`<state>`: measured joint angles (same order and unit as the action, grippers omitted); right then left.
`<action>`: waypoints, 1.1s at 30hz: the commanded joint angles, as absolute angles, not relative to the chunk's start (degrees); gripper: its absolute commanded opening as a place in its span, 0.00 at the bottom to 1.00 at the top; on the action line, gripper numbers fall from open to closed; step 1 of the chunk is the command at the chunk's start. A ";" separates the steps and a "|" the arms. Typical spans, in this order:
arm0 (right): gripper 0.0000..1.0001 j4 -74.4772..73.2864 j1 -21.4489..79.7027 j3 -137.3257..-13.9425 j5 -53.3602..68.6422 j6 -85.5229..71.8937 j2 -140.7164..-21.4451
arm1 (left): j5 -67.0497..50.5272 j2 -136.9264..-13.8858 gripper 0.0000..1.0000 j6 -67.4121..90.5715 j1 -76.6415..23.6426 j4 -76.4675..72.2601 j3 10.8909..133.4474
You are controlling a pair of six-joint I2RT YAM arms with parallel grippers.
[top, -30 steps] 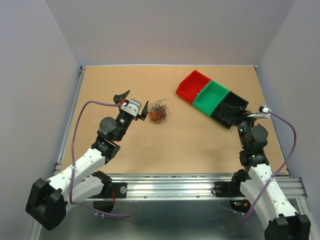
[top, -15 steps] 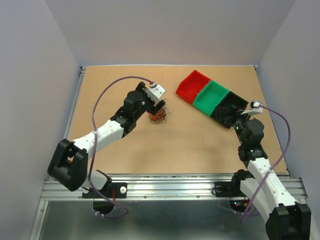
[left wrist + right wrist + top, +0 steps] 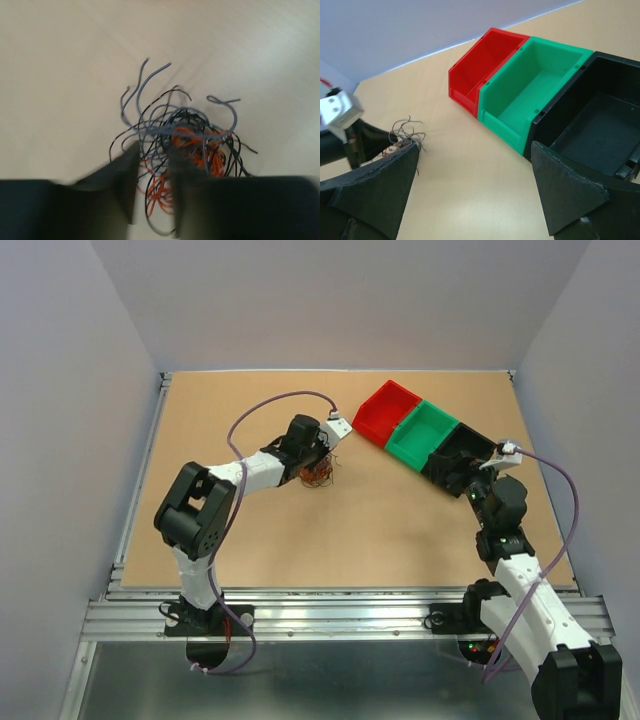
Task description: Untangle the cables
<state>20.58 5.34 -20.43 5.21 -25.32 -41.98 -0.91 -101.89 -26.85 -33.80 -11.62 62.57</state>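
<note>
The cables (image 3: 318,473) lie as one small tangle of thin black, grey and orange-red wires on the tan table, left of centre. My left gripper (image 3: 319,456) hangs right over that tangle. In the left wrist view the cables (image 3: 192,135) fill the middle, and the left gripper (image 3: 153,148) has its two dark fingers set into the tangle's near edge. A narrow gap shows between them, with black and orange strands running through it. My right gripper (image 3: 472,480) stands wide open beside the black bin, far from the wires. The right wrist view shows the right gripper (image 3: 475,146) holding nothing, with the cables (image 3: 406,131) at far left.
Three bins stand in a slanted row at the back right: red bin (image 3: 385,412), green bin (image 3: 428,433), black bin (image 3: 462,455). All three look empty in the right wrist view. A metal rail (image 3: 330,605) runs along the table's near edge. Grey walls close in both sides.
The left arm has swung forward and right, bringing its gripper from beside the tangle down onto it, and its fingers have narrowed. The right arm has barely shifted.
</note>
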 commanded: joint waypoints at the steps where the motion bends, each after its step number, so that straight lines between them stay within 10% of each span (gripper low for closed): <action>1: 0.97 24.16 5.80 -23.91 13.60 -22.25 -43.32 | -4.57 -105.73 0.00 -25.93 -34.10 -7.21 68.38; 13: 0.91 32.25 6.06 -27.07 34.70 -21.01 -57.38 | -19.59 -78.59 0.00 -26.98 -33.66 -18.37 51.24; 33: 0.87 40.08 21.62 -36.03 38.41 -14.15 -76.46 | -25.31 -73.12 0.00 -28.04 -33.58 -17.14 49.39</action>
<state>36.53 19.42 -31.55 38.04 -17.45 -74.54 -23.42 -75.37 -27.22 -33.65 -15.53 49.39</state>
